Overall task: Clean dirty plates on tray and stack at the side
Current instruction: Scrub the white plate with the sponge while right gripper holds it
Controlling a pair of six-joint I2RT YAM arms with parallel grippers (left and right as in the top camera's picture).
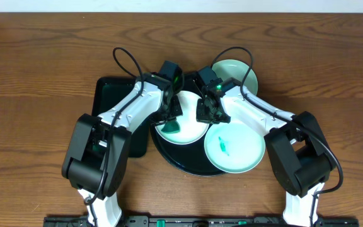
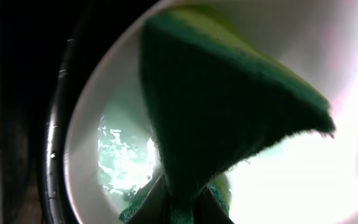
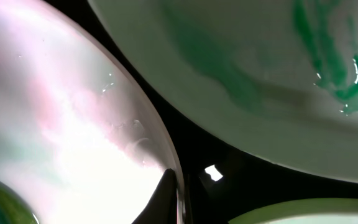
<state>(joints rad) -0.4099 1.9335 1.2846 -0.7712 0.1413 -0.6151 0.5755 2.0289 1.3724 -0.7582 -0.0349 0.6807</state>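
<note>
The white plate [image 1: 191, 107] lies on the round black tray [image 1: 169, 154]. My left gripper [image 1: 172, 120] is shut on a green sponge [image 1: 171, 125] pressed on the plate's left part; in the left wrist view the sponge [image 2: 222, 106] covers the plate [image 2: 114, 81] beside a wet teal smear [image 2: 123, 158]. My right gripper [image 1: 208, 113] is shut on the white plate's right rim [image 3: 178, 186]. A mint plate [image 1: 244, 154] with a teal smear [image 1: 224, 146] lies front right on the tray; it also shows in the right wrist view [image 3: 260, 68]. A second mint plate [image 1: 235, 69] sits behind.
A dark green rectangular tray [image 1: 106, 91] lies under my left arm, left of the black tray. Both arms cross over the middle of the wooden table [image 1: 43, 57].
</note>
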